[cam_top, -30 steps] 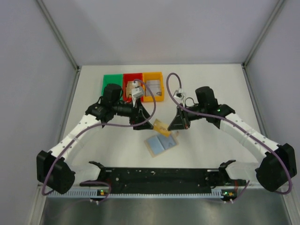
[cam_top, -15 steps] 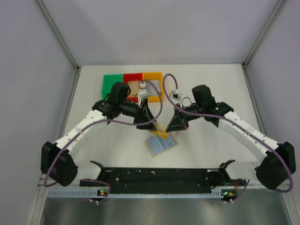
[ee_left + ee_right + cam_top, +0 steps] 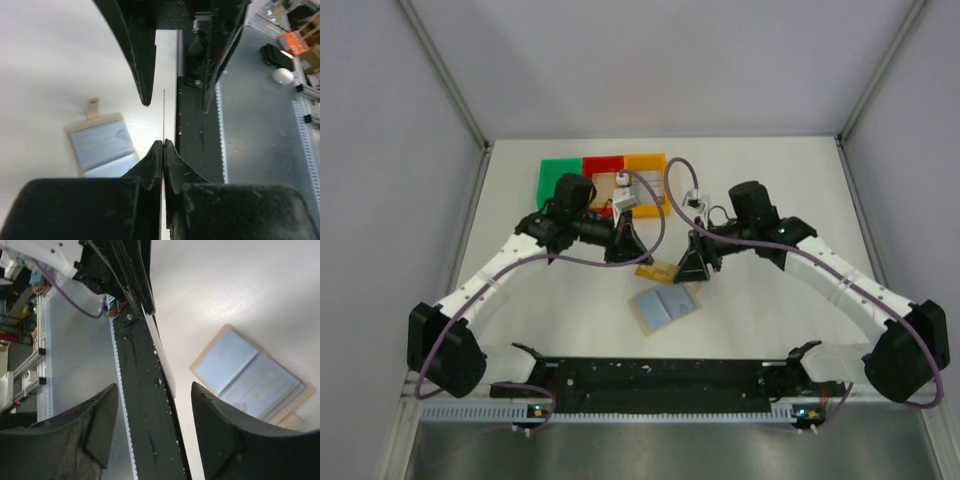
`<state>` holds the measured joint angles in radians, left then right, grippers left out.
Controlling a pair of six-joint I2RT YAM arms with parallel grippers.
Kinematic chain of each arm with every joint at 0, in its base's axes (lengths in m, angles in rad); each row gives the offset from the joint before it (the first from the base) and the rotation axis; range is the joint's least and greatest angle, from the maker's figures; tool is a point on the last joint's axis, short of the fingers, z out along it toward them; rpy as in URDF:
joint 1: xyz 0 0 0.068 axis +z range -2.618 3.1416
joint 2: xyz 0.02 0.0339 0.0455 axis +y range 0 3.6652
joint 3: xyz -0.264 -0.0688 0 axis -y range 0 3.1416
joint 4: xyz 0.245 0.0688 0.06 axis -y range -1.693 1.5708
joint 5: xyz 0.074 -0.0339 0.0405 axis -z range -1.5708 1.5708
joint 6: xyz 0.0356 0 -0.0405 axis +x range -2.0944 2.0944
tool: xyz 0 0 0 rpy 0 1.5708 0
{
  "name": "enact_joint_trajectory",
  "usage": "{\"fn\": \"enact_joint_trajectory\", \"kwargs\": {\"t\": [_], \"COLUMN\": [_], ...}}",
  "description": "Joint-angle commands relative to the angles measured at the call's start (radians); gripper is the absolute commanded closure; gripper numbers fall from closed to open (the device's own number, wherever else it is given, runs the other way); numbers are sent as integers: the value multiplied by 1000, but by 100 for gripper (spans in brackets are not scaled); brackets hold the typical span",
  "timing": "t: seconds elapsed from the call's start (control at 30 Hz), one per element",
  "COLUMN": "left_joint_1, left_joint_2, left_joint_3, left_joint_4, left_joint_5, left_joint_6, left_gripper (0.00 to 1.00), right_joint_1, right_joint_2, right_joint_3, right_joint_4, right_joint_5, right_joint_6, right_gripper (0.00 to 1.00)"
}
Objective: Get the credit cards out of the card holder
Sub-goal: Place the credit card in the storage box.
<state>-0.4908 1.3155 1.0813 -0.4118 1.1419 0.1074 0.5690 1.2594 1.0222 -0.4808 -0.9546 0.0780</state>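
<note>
At the left claw: pressed together and clamped on 1 edge of a thin tan-yellowish rectangular credit card, seen edge-on from the left wrist as a hairline running straight out from the fingertips. At the right claw: spread apart, with 1 finger on either side of the other end of that same credit card and a clear gap on both sides, so gripping nothing.

Just beyond the far edge of a small flat tan leather-like bifold card holder with blue-grey lining: the credit card itself, apart from the card holder. Just beyond the far left corner of the card holder, the left claw; just beyond the far right corner, the right claw. Lying open and flat on the white desk, lining upward, 2 pocket panels side by side, with a small tan tab sticking out from 1 edge. Inside the pockets, only faint shapes; further cards or not, cannot tell.

Well beyond the card holder, towards the far left: a row of 3 touching side to side, a green plastic bin, a red plastic bin and an orange plastic bin, partly hidden behind the left arm. Contents too small to tell.
</note>
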Motion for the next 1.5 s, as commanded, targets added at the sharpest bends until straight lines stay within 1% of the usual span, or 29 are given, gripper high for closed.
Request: {"fn": "enact_joint_trajectory", "kwargs": {"t": [0.0,0.03,0.07,0.13,0.2,0.23,0.27,0.33,0.4,0.5,0.63,0.77,0.87,0.93,1.1,1.23,1.47], "left_joint_1": [72,99,127,182,237,273,305,366,414,466,475,474,475,475,475,472,471], "left_joint_2": [-58,-65,-67,-61,-45,-30,-10,39,106,210,355,502,583,626,715,766,817], "left_joint_3": [17,14,14,14,12,15,22,57,124,235,354,478,558,586,650,674,683], "left_joint_4": [-4,2,17,40,82,105,116,104,78,51,41,-10,-28,-15,-12,-2,-42], "left_joint_5": [-149,-203,-247,-333,-372,-364,-351,-366,-386,-346,-334,-278,-238,-252,-232,-220,-223], "left_joint_6": [126,126,123,138,141,150,167,225,267,284,285,291,278,265,227,189,192], "left_gripper": [100,100,100,100,100,100,100,100,100,100,100,100,100,100,100,100,100], "right_joint_1": [-38,-46,-53,-64,-63,-64,-64,-64,-63,-63,-64,-63,-64,-63,-64,-64,-67], "right_joint_2": [-60,-77,-90,-123,-156,-167,-178,-213,-248,-275,-273,-262,-256,-253,-247,-227,-206], "right_joint_3": [6,1,-4,-17,-39,-51,-68,-106,-151,-197,-208,-197,-192,-191,-186,-175,-166], "right_joint_4": [18,18,19,19,30,33,39,63,111,174,202,211,214,214,208,205,206], "right_joint_5": [128,163,206,285,367,401,443,523,525,504,516,525,530,533,550,557,551], "right_joint_6": [16,25,29,45,58,66,77,110,137,169,174,163,158,154,138,123,117], "right_gripper": [35,26,20,14,13,12,11,11,10,10,10,10,10,10,10,10,9]}}
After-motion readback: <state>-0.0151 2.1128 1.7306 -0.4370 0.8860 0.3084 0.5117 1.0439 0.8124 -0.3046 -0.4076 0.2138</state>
